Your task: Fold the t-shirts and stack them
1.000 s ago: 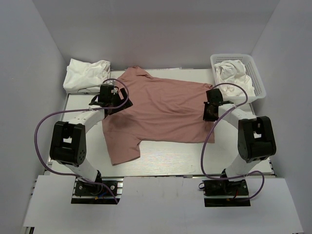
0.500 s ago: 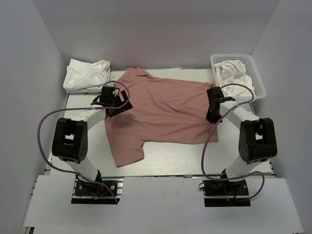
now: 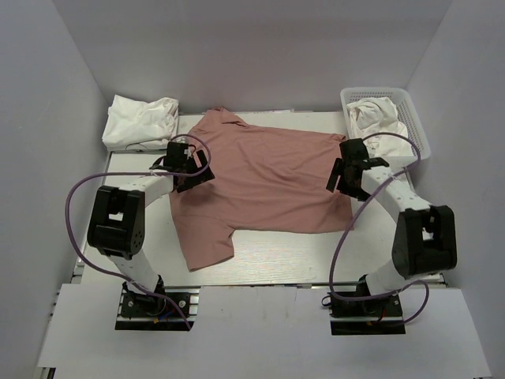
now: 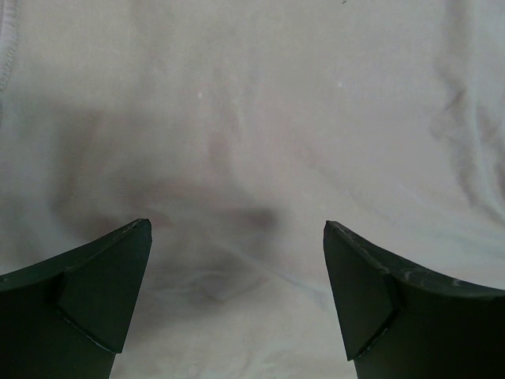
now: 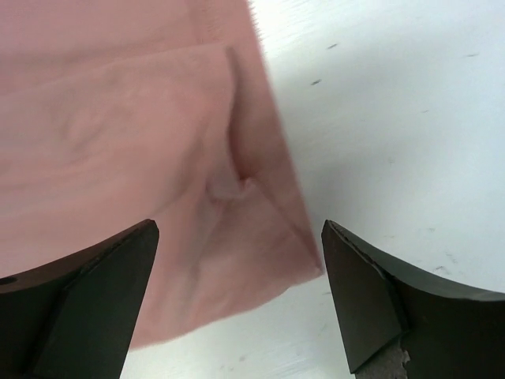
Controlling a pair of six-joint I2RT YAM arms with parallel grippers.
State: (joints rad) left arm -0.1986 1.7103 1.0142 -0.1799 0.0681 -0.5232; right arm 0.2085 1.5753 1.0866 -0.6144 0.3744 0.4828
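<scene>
White shirts [image 3: 140, 120] are lying heaped at the far left. The left gripper [image 3: 189, 162] is hovering, jaws wide apart, over the left edge of the pink shirt [image 3: 260, 178]. That shirt is lying flat mid-table, its long axis running left to right between the arms. The right gripper [image 3: 347, 175], also spread wide, is hanging over the right edge with a corner directly beneath it. Each arm looks nearest its own end.

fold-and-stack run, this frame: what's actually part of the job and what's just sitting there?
Job:
- pink t-shirt, spread on the table
- back-left white shirts, bunched
- white shirts in the basket
- left gripper and right gripper, both open at the pink shirt's edges

Just there:
- plastic basket, only a holder
- table
</scene>
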